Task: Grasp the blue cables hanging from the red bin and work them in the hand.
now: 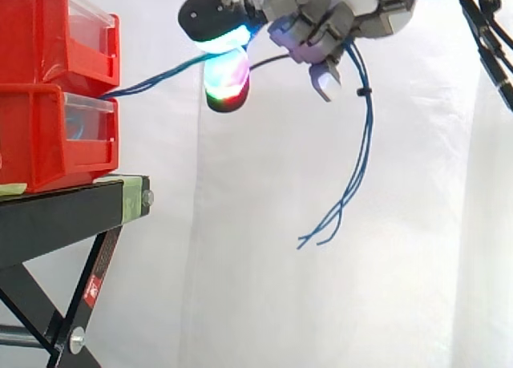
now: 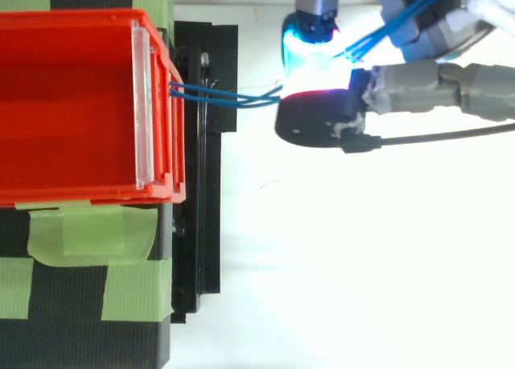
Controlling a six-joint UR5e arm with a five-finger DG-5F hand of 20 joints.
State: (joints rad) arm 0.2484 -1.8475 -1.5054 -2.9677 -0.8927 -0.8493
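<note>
Thin blue cables (image 1: 160, 81) run from the front of the stacked red bins (image 1: 56, 87) rightward and up into my hand (image 1: 321, 19). In the side view the hand sits high, right of the bins, its fingers curled round the cables. Two glowing pads (image 1: 227, 63) pinch the strand on the bin side. Past the hand the cables' loose ends (image 1: 357, 159) hang down and fan out near the middle of the view. From above, the cables (image 2: 229, 97) leave the lower red bin over its front edge and enter the hand (image 2: 418, 84).
The bins stand on a black stand (image 1: 72, 208) with green tape patches (image 2: 92, 228). A white curtain lies behind. A black tripod leg (image 1: 489, 39) crosses the upper right corner of the side view.
</note>
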